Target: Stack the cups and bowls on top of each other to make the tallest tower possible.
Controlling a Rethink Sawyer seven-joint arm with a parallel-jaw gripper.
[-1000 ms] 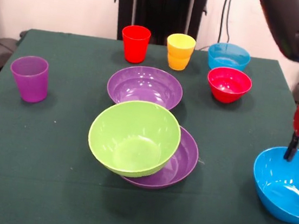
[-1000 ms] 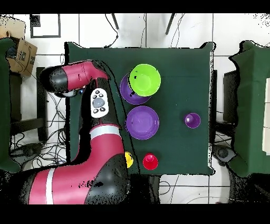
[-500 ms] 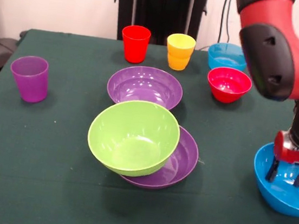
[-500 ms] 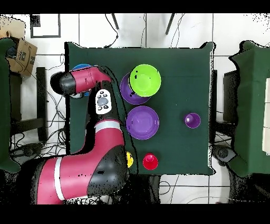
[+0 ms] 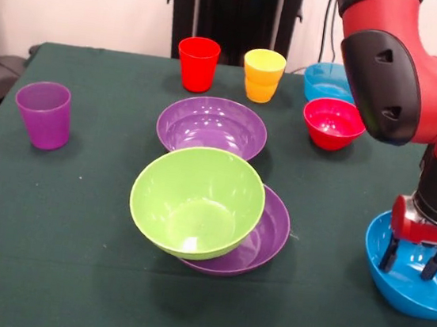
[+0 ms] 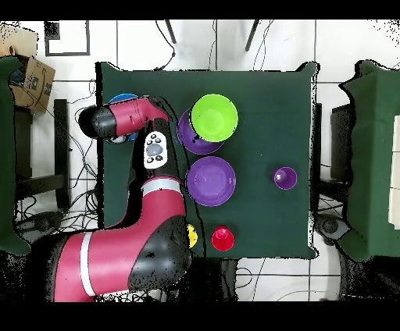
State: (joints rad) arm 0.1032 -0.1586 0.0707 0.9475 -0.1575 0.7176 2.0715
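Observation:
My gripper [image 5: 410, 261] hangs open inside the large blue bowl [image 5: 408, 292] at the table's right edge, both fingers below its rim and holding nothing. A lime green bowl [image 5: 196, 201] rests tilted on a purple bowl [image 5: 270, 235] mid-table. A second purple bowl [image 5: 212, 127] lies just behind them. The red cup [image 5: 197, 64] and yellow-orange cup [image 5: 263, 75] stand at the back, and the purple cup [image 5: 43, 114] at the left. From overhead the arm [image 6: 129, 121] covers the gripper and most of the blue bowl [image 6: 119, 100].
A small red bowl [image 5: 333, 123] and a small light blue bowl [image 5: 330, 81] sit at the back right, close behind the arm's big red elbow [image 5: 396, 82]. The green tablecloth [image 5: 56, 255] runs to the front edge.
The arm shifted slightly over the right side and the gripper dropped from the blue bowl's rim down into it. The blue bowl shifted slightly left.

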